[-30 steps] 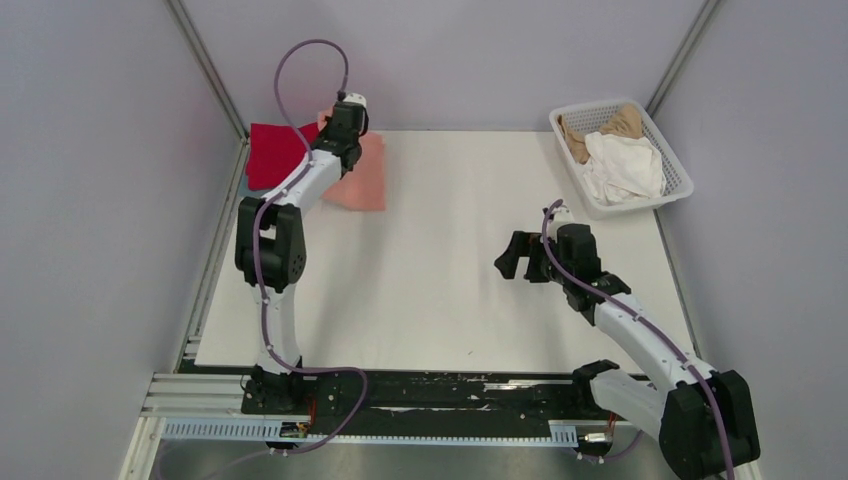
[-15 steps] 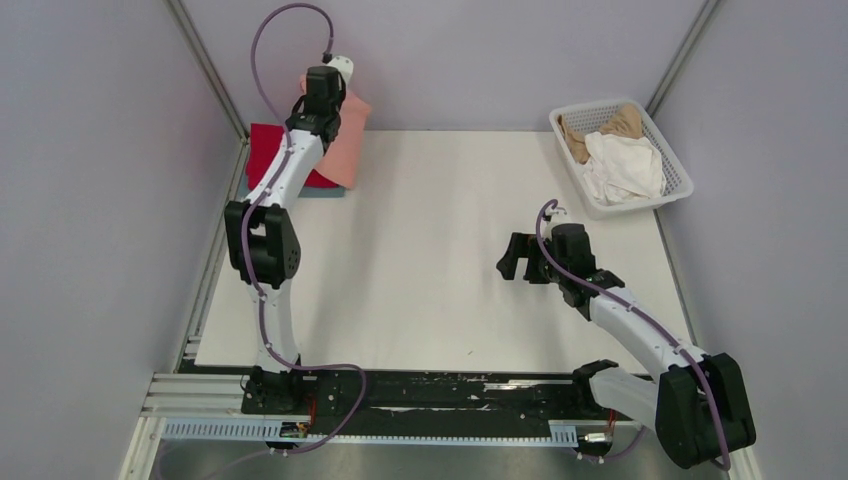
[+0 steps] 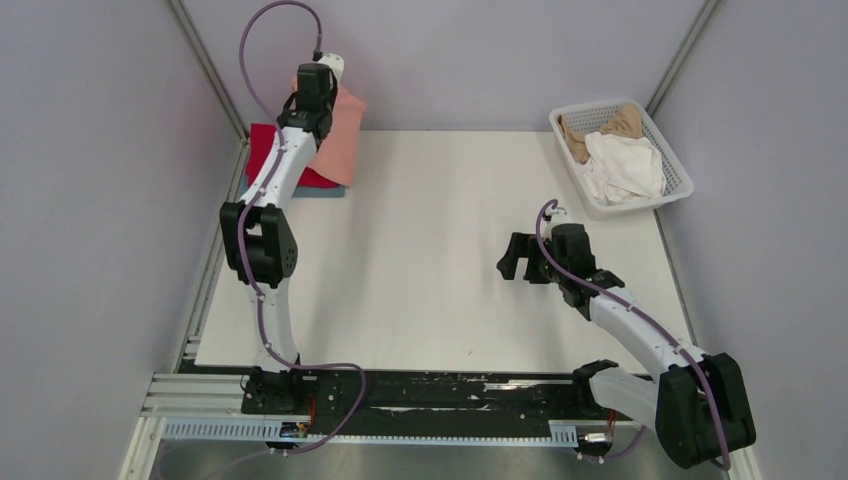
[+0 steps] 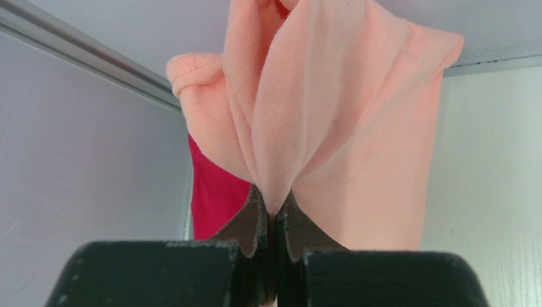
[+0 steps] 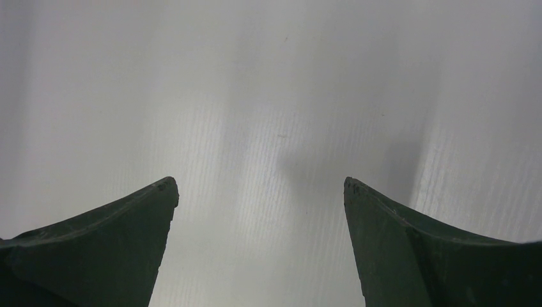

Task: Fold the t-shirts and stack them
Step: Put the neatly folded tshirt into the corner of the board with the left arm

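While the left tool [image 4: 271, 214] pinches the pink shirt [image 4: 358, 147] above the red shirt [image 3: 262, 150] and blue shirt [image 3: 328, 191] stacked far left, the white shirt [image 3: 625, 168] and tan shirt [image 3: 627, 121] lie unfolded in the basket [image 3: 683, 183]; the right tool [image 5: 259, 192] gapes wide, empty

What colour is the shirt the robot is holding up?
Salmon pink. The shirt shows best in the left wrist view.

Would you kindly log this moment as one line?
left gripper: shut on salmon-pink t-shirt, held up near red t-shirt | right gripper: open, empty, over table
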### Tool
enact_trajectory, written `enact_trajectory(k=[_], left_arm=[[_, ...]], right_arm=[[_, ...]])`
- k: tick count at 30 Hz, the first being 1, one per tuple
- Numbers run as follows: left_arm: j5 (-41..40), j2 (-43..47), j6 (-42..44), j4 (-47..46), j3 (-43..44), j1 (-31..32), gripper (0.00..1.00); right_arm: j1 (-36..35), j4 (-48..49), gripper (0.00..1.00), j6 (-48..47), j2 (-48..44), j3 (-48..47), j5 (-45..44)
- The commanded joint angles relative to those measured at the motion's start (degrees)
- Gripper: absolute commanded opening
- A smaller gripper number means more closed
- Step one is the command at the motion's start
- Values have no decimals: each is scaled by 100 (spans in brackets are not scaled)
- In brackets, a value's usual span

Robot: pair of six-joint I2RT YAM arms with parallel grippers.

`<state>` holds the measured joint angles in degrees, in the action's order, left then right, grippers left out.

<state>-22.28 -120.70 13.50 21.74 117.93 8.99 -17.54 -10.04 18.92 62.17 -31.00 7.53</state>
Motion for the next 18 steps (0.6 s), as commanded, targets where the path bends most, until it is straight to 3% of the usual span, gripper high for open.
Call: enact_trajectory(k=[1,9,18], left_arm=[[84,97,-245,-172,317,-217,0],[672,54,-294,-304,297,-603,0],[1039,-632,-24,-187,834,-1046,0]], right_arm=[[31,191,100,-81,-19,-112,-107],[27,196,100,-66,15,-108,-121],[23,165,100,-65,-29,-103,-220]])
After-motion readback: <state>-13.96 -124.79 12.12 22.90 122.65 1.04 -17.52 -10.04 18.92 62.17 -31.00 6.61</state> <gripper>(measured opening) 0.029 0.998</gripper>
